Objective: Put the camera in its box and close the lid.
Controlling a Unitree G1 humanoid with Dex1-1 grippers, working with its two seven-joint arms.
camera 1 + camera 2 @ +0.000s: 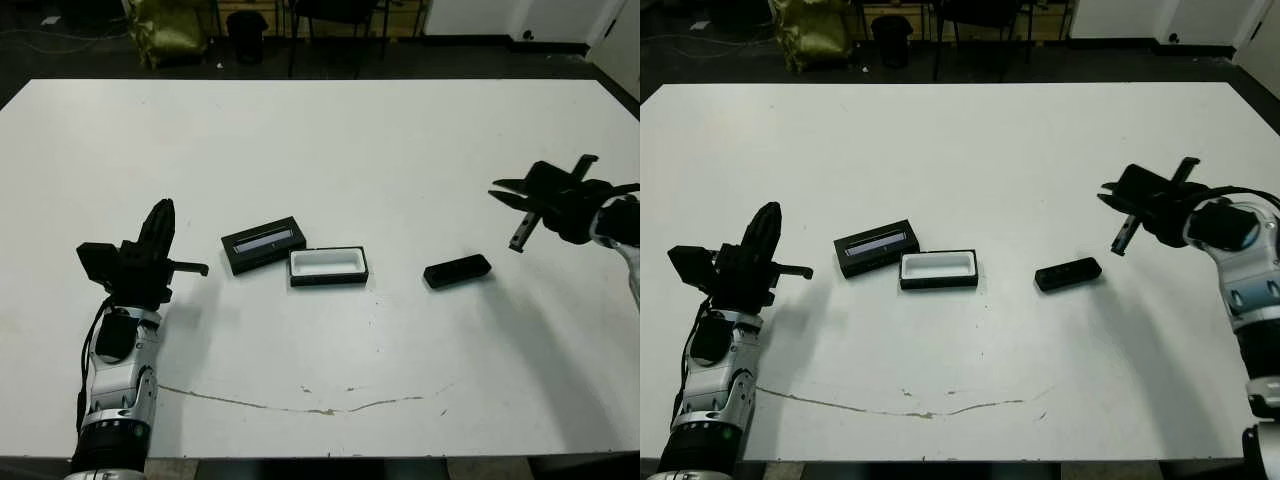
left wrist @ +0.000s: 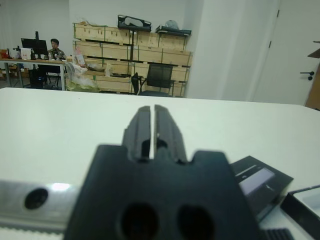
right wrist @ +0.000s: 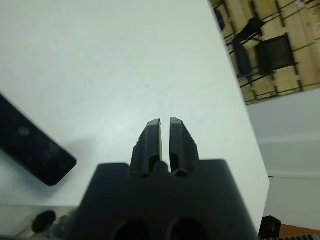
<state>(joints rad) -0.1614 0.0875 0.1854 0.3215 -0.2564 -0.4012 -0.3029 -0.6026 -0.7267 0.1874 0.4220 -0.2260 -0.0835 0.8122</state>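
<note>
Your right hand (image 1: 520,205) hangs above the counter (image 1: 330,150) with its two fingers pressed together around a hairline slit, pinching nothing, and it is the one nearer the camera (image 1: 457,271). From that hand the camera lies inward, toward the middle of the counter, and a little closer to your body, near but clearly apart, flat on the surface. Its long axis runs roughly across your front with the end nearer the hand tipped slightly away from you, so you would likely need to turn the wrist until the fingers straddle the short width of the bar. In the right wrist view only one rounded end of the camera shows, off to the side of the fingers rather than ahead of them, which suggests the hand is not yet lined up. The box (image 1: 329,266), open with its white lining showing, sits farther inward beyond the camera, well apart from it, its long side lying much the same way. The lid (image 1: 263,245) lies just beside the box on its far side from your right hand, close at one corner. Your left hand (image 1: 160,235) is also closed and empty, and the lid is the nearest thing to it.
</note>
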